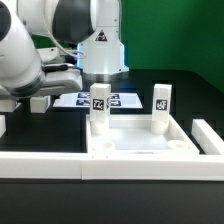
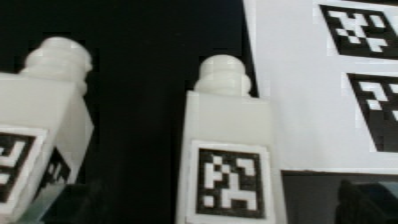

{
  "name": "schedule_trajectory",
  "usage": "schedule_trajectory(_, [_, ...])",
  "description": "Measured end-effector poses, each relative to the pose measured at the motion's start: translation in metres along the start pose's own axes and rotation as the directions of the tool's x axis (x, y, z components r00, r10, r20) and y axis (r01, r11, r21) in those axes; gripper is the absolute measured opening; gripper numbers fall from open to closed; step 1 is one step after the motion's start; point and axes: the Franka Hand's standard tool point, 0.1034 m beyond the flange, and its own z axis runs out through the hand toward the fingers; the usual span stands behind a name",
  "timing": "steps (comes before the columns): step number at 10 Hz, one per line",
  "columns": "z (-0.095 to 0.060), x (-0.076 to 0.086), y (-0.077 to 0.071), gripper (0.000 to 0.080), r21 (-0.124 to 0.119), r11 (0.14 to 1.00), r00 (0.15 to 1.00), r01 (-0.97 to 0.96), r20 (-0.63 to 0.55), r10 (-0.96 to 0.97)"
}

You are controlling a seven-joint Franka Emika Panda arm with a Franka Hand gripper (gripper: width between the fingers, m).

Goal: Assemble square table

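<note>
Nearest the exterior camera, the long white rail [image 1: 40, 166] runs across the black desk [image 1: 120, 205]. The square tabletop [image 1: 140, 147] sits against the rail's far side, probably so the plate cannot slide while parts are turned into it. It lies with its raised edges up, so the round corner sockets face the arm, and the near sockets [image 1: 100, 144] look empty. At its far corners stand the left upright leg [image 1: 100, 108] and the right upright leg [image 1: 161, 105], named by their sides in the exterior view, with their tags toward that camera. Both appear seated in their sockets, which would put the job about halfway. Beyond them the marker board [image 1: 72, 98] lies flat on the desk. On the exterior view's left the claw [image 1: 36, 101] hangs low, well apart from the tabletop, its jaws spread wide with a loose leg between them. The wrist view suggests why: a loose leg [image 2: 228, 140] and a second loose leg [image 2: 45, 110] appear to lie side by side on the dark desk just beside the marker board, rounded tips pointing the same way. I judge the spread jaws are readied to take the one between them.
</note>
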Motion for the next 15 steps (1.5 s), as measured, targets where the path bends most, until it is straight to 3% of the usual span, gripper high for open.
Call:
schedule_trajectory(4, [-0.0005,0.0014,-0.0034,0.0626,-0.007,1.0,1.0,0.022,0.002,-0.022])
schedule_trajectory(5, [-0.0006,0.0016,-0.0039,0.0427,-0.008,1.0,1.0,0.025,0.002,-0.025])
schedule_trajectory(6, [-0.0009,0.0016,-0.0046,0.029,-0.01,1.0,1.0,0.027,0.003,-0.027])
schedule_trajectory(15, [-0.0012,0.001,-0.0066,0.0291,-0.011,0.996,0.996,0.086,0.007,-0.086])
